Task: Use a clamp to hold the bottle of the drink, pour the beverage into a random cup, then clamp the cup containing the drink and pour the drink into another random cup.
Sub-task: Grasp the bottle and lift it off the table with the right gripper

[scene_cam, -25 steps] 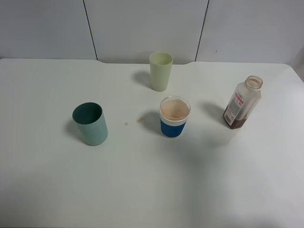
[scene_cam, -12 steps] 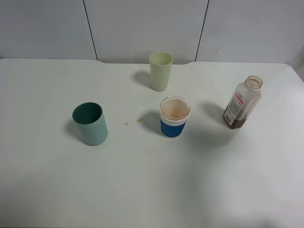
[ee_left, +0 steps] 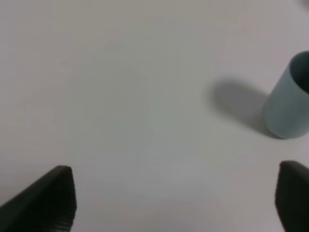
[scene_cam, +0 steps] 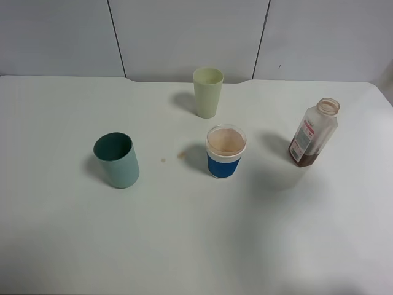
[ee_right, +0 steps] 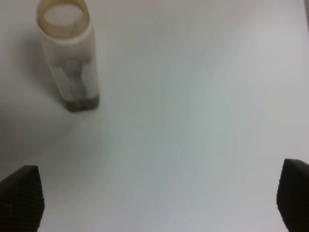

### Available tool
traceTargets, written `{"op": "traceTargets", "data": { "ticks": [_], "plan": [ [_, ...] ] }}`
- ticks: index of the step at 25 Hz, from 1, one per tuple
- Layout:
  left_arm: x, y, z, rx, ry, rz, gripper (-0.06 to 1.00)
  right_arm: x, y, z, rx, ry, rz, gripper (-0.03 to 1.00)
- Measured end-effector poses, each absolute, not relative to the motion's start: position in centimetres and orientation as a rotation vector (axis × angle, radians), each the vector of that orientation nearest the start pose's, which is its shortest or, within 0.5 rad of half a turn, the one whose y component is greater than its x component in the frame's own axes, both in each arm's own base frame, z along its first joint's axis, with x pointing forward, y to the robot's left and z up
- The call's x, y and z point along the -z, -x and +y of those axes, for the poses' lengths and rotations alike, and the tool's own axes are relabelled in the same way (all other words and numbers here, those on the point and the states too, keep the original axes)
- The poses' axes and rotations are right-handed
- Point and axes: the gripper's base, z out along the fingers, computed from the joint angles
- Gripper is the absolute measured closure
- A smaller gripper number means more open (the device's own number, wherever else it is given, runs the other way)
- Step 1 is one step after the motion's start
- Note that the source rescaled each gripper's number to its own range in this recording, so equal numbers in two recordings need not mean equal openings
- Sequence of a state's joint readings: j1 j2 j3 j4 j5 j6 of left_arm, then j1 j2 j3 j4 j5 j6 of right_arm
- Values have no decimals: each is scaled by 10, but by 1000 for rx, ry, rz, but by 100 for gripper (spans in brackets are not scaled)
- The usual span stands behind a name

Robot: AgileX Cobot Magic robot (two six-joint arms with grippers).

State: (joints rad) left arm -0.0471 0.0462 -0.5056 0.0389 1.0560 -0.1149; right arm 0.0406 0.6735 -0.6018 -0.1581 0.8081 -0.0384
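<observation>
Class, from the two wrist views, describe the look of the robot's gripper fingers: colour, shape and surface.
The left gripper and right gripper look alike: each shows two black fingers with blunt, tapering tips and finely textured grip faces. No cables, markings or arm links are in view.

You face what looks like a lab or test station: a plain white matte worktop with, along its far edge, flat pale grey wall panels divided by thin dark vertical seams.
</observation>
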Motion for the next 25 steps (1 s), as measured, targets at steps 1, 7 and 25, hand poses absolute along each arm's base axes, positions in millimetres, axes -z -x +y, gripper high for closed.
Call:
{"op": "traceTargets", "data": {
  "ticks": [1,7,25],
  "plan": [
    [-279,-2,3,52,71,2079,44,-291,-117,-6,193,170,2359,-3],
    [-279,-2,3,52,71,2079,44,-270,-118,-7,219,206,2369,-3],
    [-279,-2,3,52,71,2079,44,-225,-123,-2,64,18,2216,-3]
  ]
}}
